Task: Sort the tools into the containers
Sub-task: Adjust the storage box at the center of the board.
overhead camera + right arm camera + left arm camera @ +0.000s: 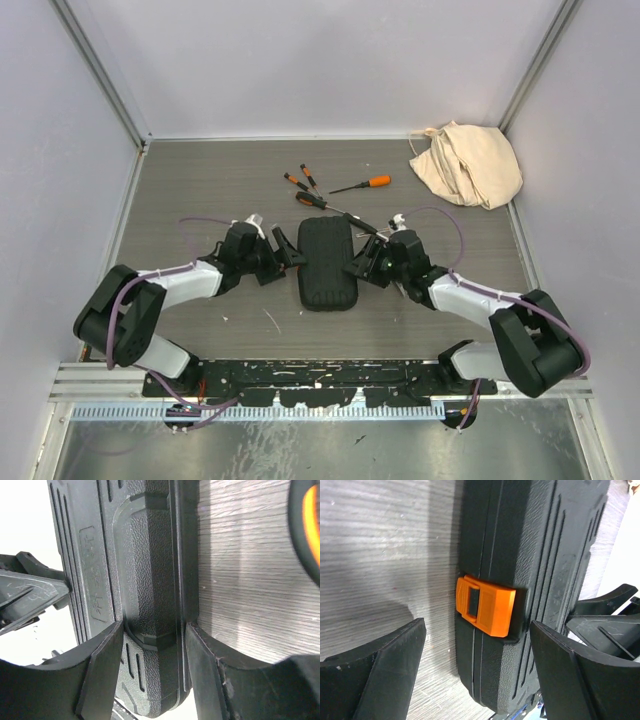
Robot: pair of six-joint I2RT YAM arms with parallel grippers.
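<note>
Grey table (200, 180), tool case (326, 264), screwdrivers (372, 182), cloth bag (467, 163)

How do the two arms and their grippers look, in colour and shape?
The left arm and right arm have black joints and white links, each with a looping purple cable. The left gripper and right gripper are black, with broad wedge-shaped fingers.

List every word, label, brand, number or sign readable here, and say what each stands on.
No text can be read in any view.
The tool case: a raised patch on its lid carries moulded marks, too blurred to read.
The orange latch: plain, no lettering.
The screwdrivers and the cloth bag: too small to show any print.
</note>
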